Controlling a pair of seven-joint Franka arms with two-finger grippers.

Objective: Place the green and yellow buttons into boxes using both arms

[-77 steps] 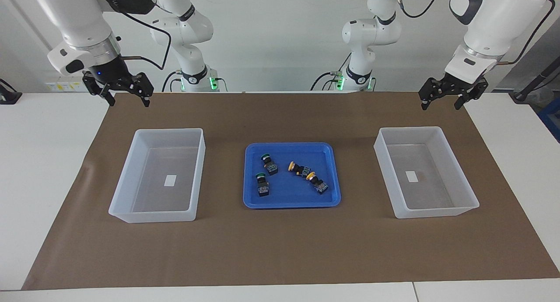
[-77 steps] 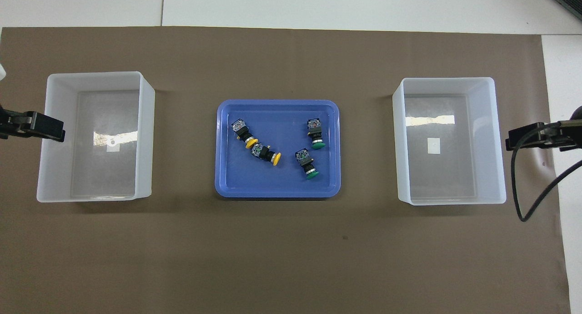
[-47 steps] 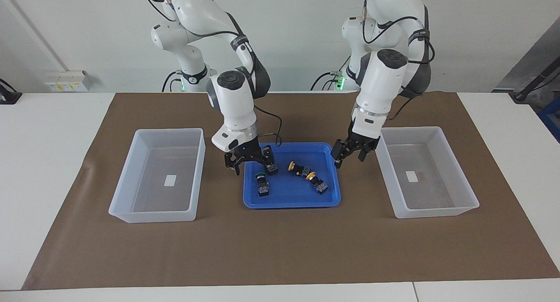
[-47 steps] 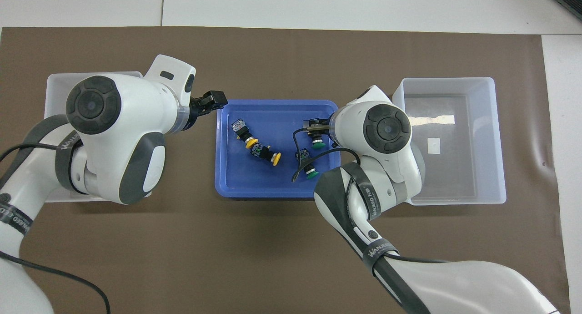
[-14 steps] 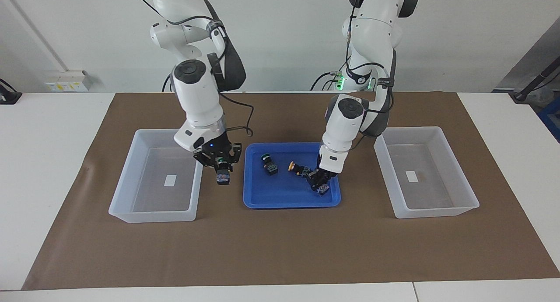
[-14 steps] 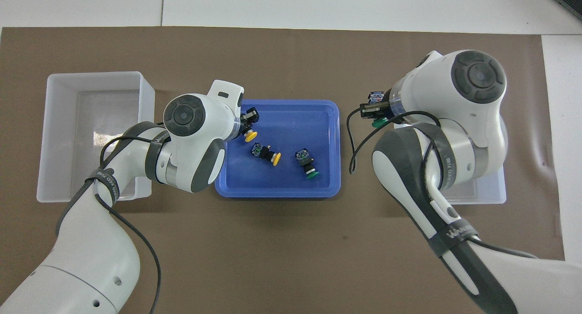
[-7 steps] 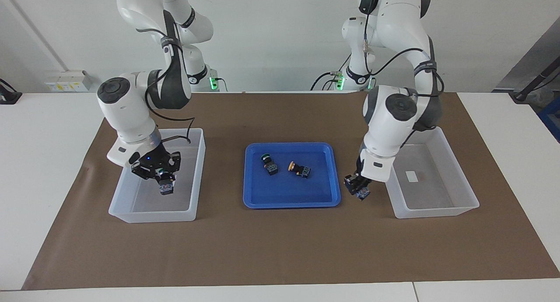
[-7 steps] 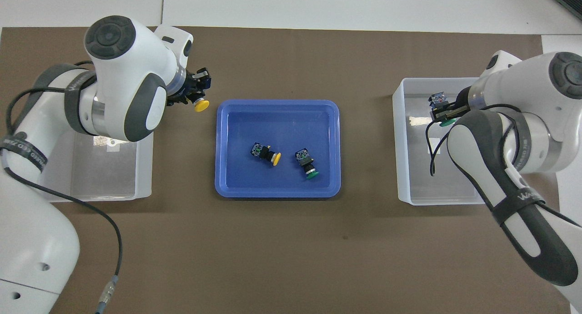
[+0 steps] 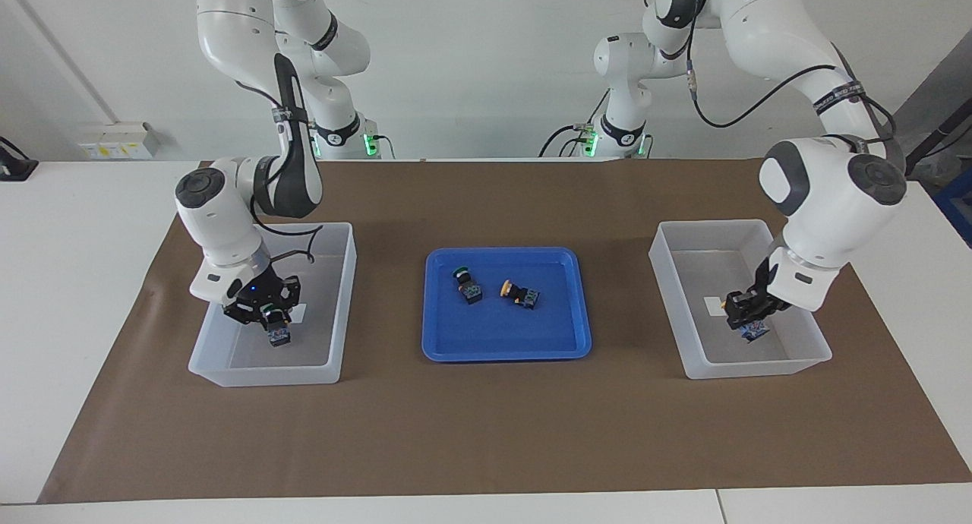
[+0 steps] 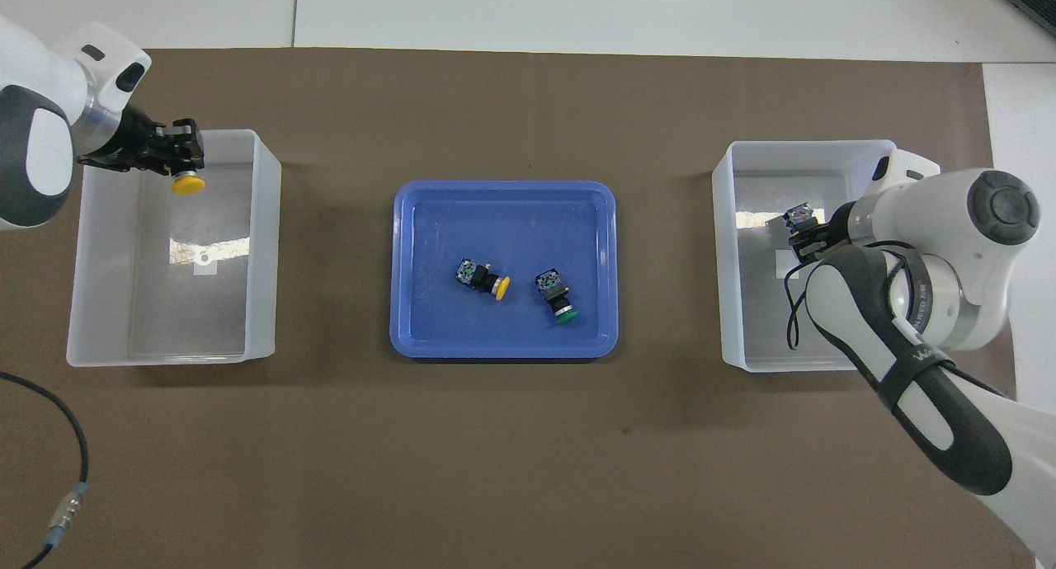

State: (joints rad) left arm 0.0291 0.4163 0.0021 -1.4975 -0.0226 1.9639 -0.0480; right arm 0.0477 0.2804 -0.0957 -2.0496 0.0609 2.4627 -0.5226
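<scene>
Jaws of the right gripper (image 9: 275,328) clamp a green button (image 9: 279,334) inside the box (image 9: 262,368) at the left of the facing frame. Left gripper (image 9: 748,319) jaws clamp a yellow button (image 10: 187,184) inside the box (image 9: 759,366) at the right of that frame, high over its floor. One green button (image 9: 465,282) and one yellow button (image 9: 520,294) lie side by side in the blue tray (image 9: 506,349) at centre frame, on the brown mat (image 9: 486,425) covering the desk (image 9: 83,228).
</scene>
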